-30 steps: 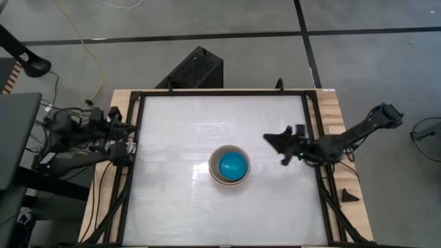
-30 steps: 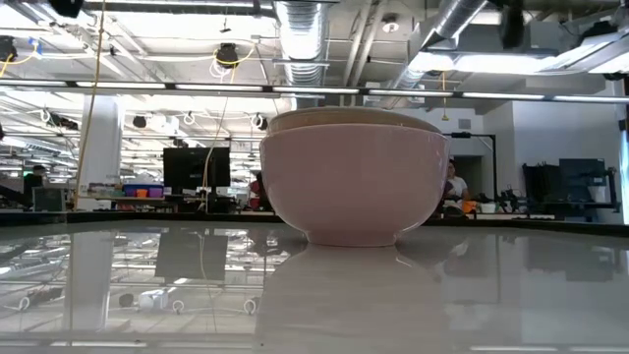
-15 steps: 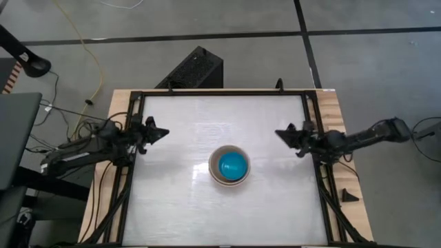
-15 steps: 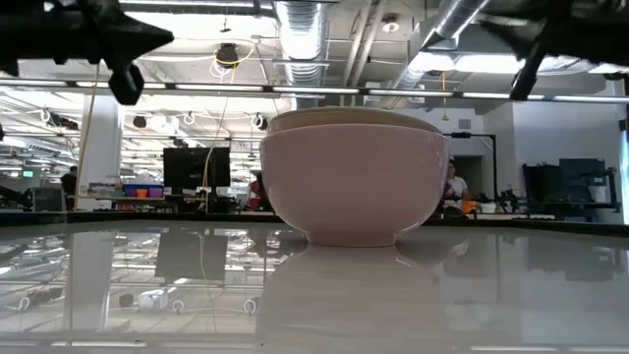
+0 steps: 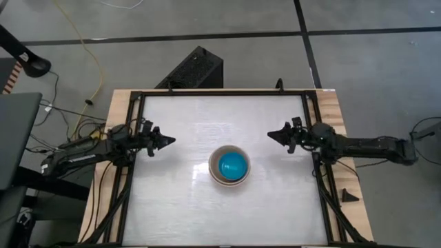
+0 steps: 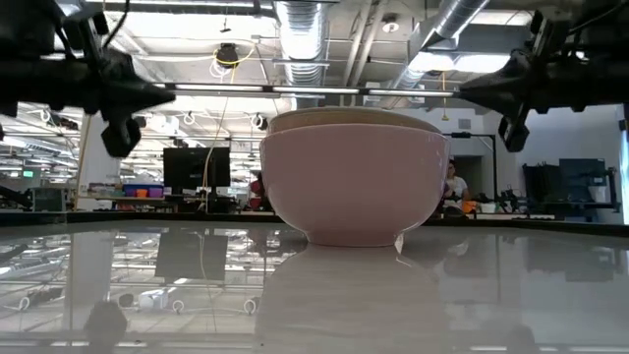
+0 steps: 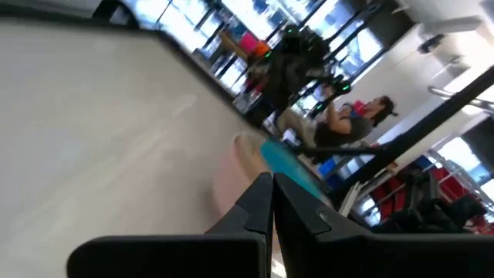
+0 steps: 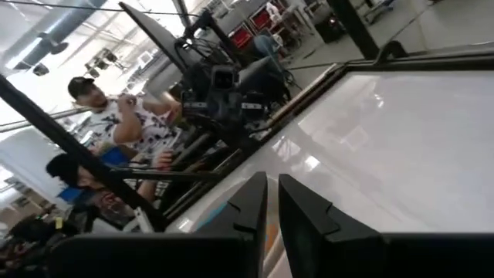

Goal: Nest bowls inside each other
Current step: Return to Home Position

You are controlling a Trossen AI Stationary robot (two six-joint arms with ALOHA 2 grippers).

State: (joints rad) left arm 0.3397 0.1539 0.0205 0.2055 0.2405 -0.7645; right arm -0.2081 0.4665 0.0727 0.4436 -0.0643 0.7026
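The bowls stand nested in one stack at the middle of the table. In the low view the outer pale pink bowl rests on its base, with a beige rim showing above it. From above, a bright blue-teal bowl sits innermost. My left gripper hovers to the stack's left, shut and empty, pointing level toward the bowls. My right gripper hovers to the stack's right, pointing level toward the table's left. Its fingers stand a narrow slit apart with nothing between them.
A black frame runs round the white tabletop. A black box stands on the floor beyond the far edge. Bare tabletop lies on all sides of the stack. People show in the room behind the table.
Both grippers have come down from above the low view's top edge to about the height of the stack's rim. My left gripper has gone from the table's left edge toward the bowls, rolling as it went. My right arm still reaches in across the right edge. The bowls have stayed put.
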